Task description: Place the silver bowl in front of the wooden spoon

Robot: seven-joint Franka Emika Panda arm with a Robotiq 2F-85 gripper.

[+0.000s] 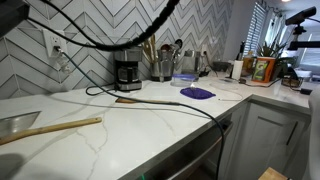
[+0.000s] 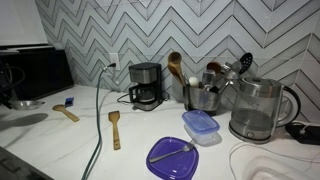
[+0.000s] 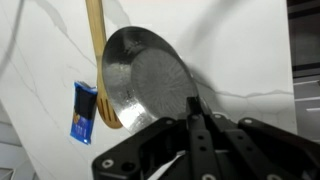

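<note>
The silver bowl (image 3: 145,85) fills the middle of the wrist view, round and shiny, over the white counter. The long pale wooden spoon (image 3: 97,50) runs along the bowl's left edge, and its lower end shows below it. My gripper (image 3: 193,106) has its fingers pressed together at the bowl's right rim and appears shut on it. In both exterior views the bowl (image 1: 14,124) (image 2: 25,103) sits at the far left beside the spoon (image 1: 60,128) (image 2: 66,113). The gripper shows at the left edge of the second exterior view.
A small blue packet (image 3: 83,112) lies left of the bowl in the wrist view. A shorter brown wooden spatula (image 2: 114,128), a purple plate (image 2: 175,157), a blue container (image 2: 200,125), a coffee maker (image 2: 146,84), a utensil holder (image 2: 203,96) and a kettle (image 2: 258,110) stand further along the counter. A dark green cable (image 1: 190,108) crosses the counter.
</note>
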